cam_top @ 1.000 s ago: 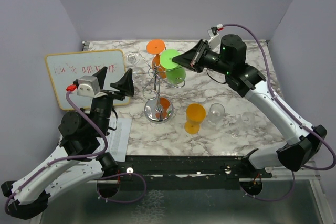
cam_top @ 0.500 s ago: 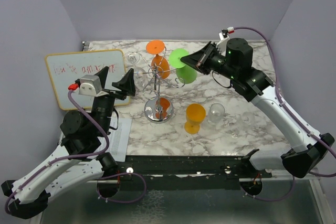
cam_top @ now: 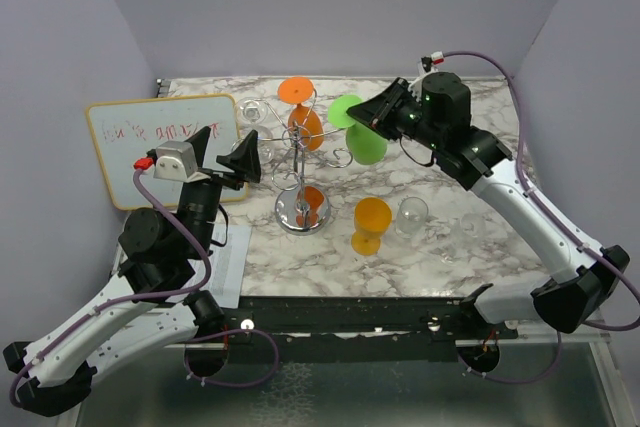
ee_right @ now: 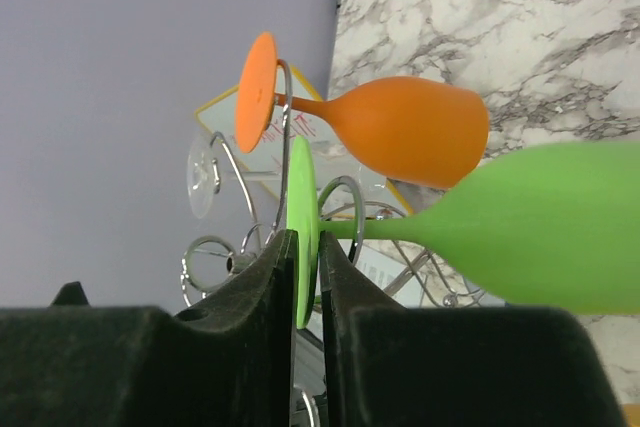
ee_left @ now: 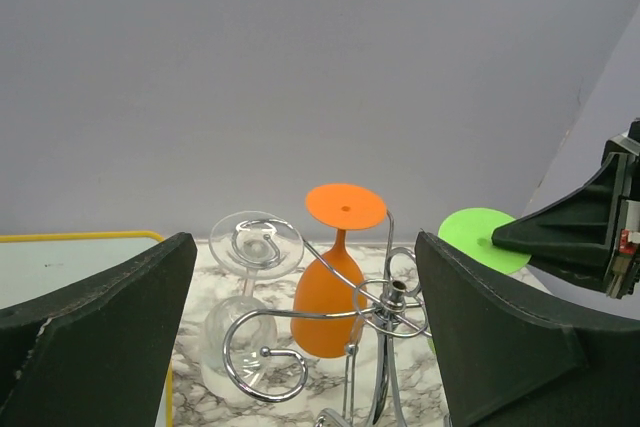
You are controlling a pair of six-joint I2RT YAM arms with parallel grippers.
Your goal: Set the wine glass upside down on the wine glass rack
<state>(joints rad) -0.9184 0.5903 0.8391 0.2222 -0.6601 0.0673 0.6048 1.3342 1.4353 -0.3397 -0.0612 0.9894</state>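
A green wine glass hangs bowl-down at the right side of the chrome wine glass rack. Its stem lies in one of the rack's loops and its flat foot is on top. My right gripper has both fingers pressed close on either side of that foot. An orange glass and a clear glass also hang upside down on the rack. My left gripper is wide open just left of the rack, holding nothing.
An orange glass stands on the marble table in front of the rack. Two clear glasses stand to its right. A whiteboard lies at the left, and a paper sheet near the left arm's base.
My right gripper has carried the green glass a little to the right along the rack's arm, and the bowl now hangs lower. The left arm has barely moved.
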